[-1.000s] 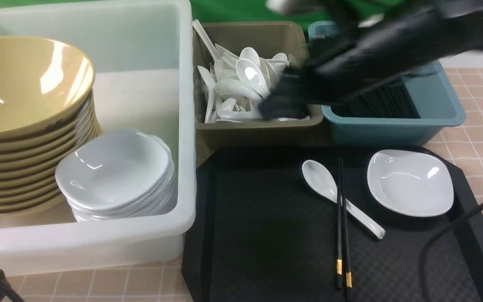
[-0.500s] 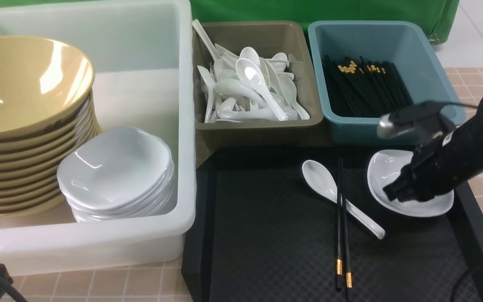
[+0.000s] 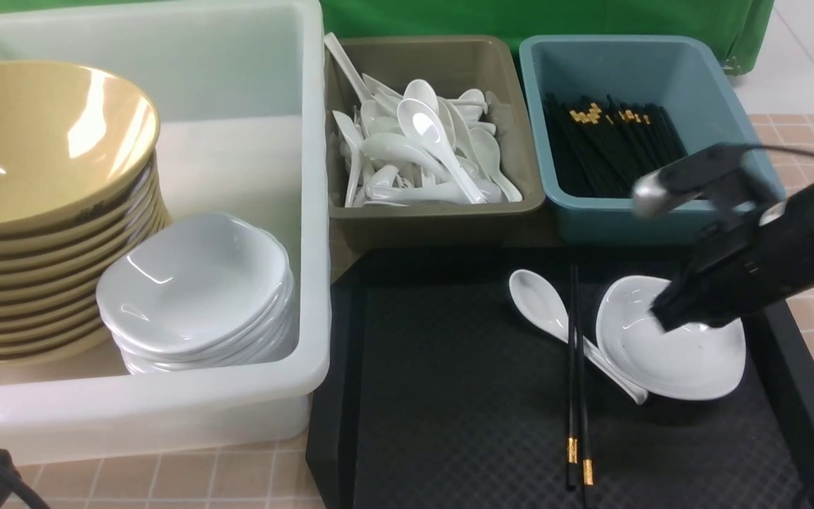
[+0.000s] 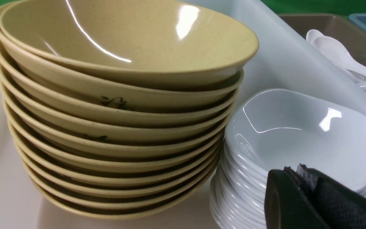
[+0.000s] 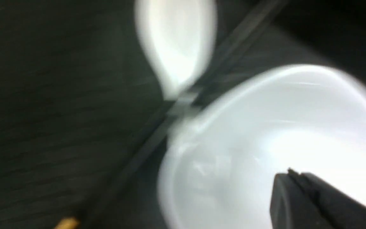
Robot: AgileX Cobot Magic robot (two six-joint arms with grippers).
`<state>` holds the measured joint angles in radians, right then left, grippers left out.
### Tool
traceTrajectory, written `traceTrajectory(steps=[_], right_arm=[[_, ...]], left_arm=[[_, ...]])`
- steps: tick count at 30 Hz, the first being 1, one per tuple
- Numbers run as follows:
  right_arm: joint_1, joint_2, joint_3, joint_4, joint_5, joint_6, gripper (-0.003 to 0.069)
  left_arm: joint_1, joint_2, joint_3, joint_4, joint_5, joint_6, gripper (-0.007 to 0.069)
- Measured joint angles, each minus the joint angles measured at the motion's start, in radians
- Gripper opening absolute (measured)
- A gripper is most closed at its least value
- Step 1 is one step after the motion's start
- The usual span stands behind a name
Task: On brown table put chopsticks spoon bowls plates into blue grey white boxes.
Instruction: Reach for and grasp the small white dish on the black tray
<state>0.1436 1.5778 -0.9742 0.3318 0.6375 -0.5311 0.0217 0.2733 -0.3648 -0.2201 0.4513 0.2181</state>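
Relative to the black tray (image 3: 449,410): white tub (image 3: 311,212) to its left, our left fingers (image 4: 292,181) pressed together over it; on the tray, the loose plate (image 3: 672,353) has shifted against the spoon (image 3: 608,364); our right fingertips (image 3: 661,318) look closed; grip unclear, likely repositioning before transfer.

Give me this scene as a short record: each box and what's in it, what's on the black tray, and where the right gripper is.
white tub: stacked yellow bowls, stacked white plates
grey box: white spoons
blue box: black chopsticks, gold bands
black tray: one spoon, two chopsticks across it, one white plate
right gripper: at the tray's plate, grip unclear
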Motion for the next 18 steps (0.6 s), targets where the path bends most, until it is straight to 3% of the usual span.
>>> traceTrajectory(steps=[2,5,10,13,15,17,18], right_arm=[[-0.035,0.003,0.000,-0.005,0.000,0.010,0.0107],[-0.131,0.042,0.000,-0.012,-0.016,0.066,0.0258],[-0.166,0.150,0.000,0.012,-0.024,0.141,0.0424],[-0.149,0.191,-0.003,0.037,-0.024,0.140,0.0416],[-0.137,0.199,-0.008,0.045,-0.037,0.135,0.0363],[-0.131,0.196,-0.010,0.071,-0.040,0.134,0.0242],[-0.131,0.195,-0.010,0.073,-0.039,0.134,0.0239]], left_arm=[[0.000,0.000,0.000,0.005,0.000,0.000,0.0001],[0.000,0.000,0.000,0.013,0.000,0.001,0.0001],[0.000,0.000,0.012,0.015,-0.014,0.001,0.0001],[0.000,0.000,0.013,0.015,-0.016,0.001,0.0001],[0.000,0.000,0.013,0.015,-0.016,0.001,0.0001],[0.000,0.000,0.013,0.015,-0.017,0.001,0.0001],[0.000,0.000,0.013,0.015,-0.017,0.001,0.0001]])
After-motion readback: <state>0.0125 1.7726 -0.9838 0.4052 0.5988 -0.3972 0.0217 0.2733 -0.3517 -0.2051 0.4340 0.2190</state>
